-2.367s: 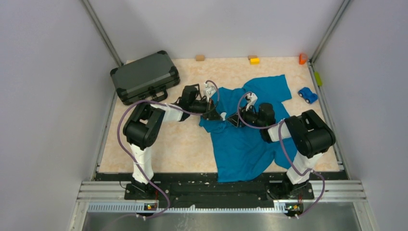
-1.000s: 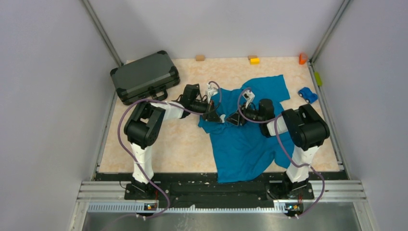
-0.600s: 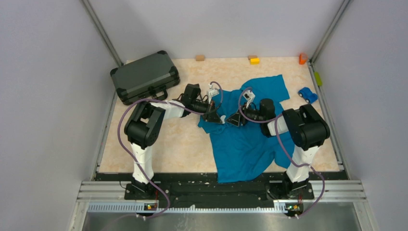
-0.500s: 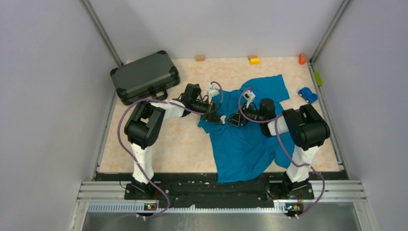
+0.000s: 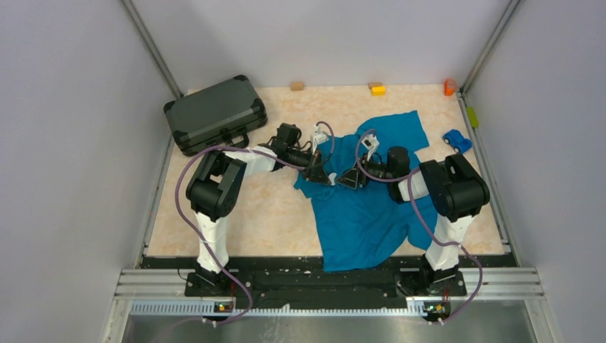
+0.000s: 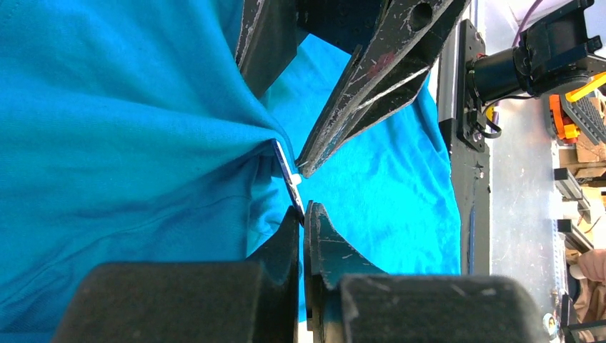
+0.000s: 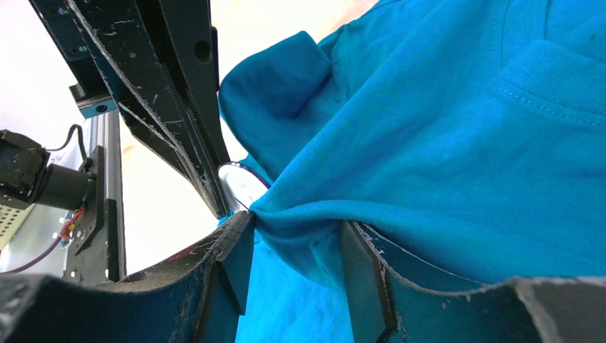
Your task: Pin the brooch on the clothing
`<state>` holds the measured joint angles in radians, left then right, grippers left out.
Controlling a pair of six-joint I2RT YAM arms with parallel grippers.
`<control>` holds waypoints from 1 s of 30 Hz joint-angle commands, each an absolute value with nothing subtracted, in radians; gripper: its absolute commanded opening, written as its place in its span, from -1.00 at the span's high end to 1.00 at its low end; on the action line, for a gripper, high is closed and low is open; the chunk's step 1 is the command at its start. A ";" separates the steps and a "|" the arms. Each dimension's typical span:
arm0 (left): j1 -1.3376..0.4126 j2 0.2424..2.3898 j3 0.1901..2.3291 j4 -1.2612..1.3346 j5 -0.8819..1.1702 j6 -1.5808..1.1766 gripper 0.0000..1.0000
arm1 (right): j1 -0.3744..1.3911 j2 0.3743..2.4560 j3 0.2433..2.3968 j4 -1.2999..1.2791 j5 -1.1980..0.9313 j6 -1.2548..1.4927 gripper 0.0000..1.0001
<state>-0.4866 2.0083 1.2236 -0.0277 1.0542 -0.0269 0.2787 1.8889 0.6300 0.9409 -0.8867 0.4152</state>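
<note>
Both arms reach in toward the middle of the table (image 5: 243,214) and their tips almost meet over the upper left part of the shirt (image 5: 368,214). The shirt is spread over the right half of the table. Its hem lies at the near edge and one sleeve points toward the far right corner.

The left pincer (image 6: 305,212) is closed almost completely, with the brooch (image 7: 238,186) nipped by its edge between the two tips. From the left wrist the brooch shows only as a thin sliver, edge-on. From the right wrist it is a small round disc with a dark rim and a pale face. It is pressed against the shirt, and the cloth puckers into tight creases running out from that spot.

The right pincer (image 7: 296,225) is partly closed, with a thick fold of the shirt bunched between its fingers and filling the gap. One of its tips sits just beside the brooch, close to the left pincer's tips.

A dark grey case (image 5: 214,114) lies in the far left corner. A blue toy car (image 5: 457,141) sits by the right edge, and a yellow block (image 5: 377,89) rests along the far edge.
</note>
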 commanded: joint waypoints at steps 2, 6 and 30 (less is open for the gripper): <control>-0.534 2.029 1.277 -0.045 1.176 -0.011 1.00 | 0.276 1.910 0.679 1.012 -0.901 0.415 0.02; -0.540 2.042 1.295 -0.063 1.175 -0.011 1.00 | 0.275 1.918 0.683 1.014 -0.908 0.417 0.03; -0.497 2.091 1.318 -0.059 1.107 -0.077 1.00 | 0.273 1.806 0.636 0.983 -0.866 0.389 -0.03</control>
<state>-0.5045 2.0880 1.2980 -0.0834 1.0512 -0.0669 0.2783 1.8957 0.6460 0.9268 -0.8909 0.4202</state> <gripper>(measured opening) 0.015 0.506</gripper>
